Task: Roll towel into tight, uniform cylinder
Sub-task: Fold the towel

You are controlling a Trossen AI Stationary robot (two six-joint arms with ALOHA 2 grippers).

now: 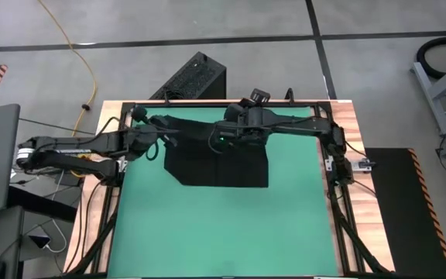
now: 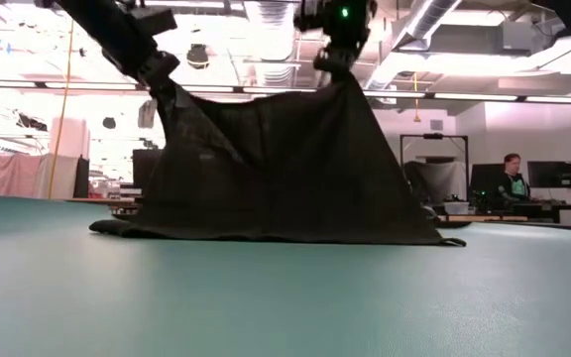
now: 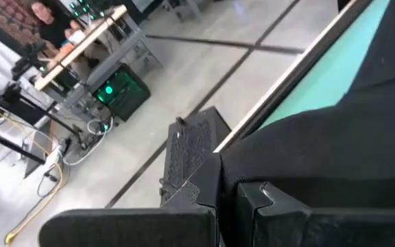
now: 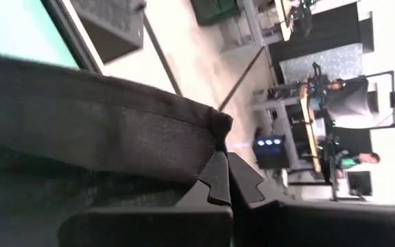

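Currently the towel (image 2: pixel 285 174) hangs tent-like, its lower edge resting on the green mat (image 2: pixel 285 297); left gripper (image 2: pixel 159 77) and right gripper (image 2: pixel 337 67) each pinch a top corner. Soft, limp cloth: corner holds suit it, and slack would sag.

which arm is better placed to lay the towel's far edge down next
Neither alone: the left end effector and right end effector each pinch a raised corner of the towel, whose near edge lies on the mat.

Bright ceiling strip lights (image 2: pixel 266 45) glaring, even overhead light, wrist views softly blurred
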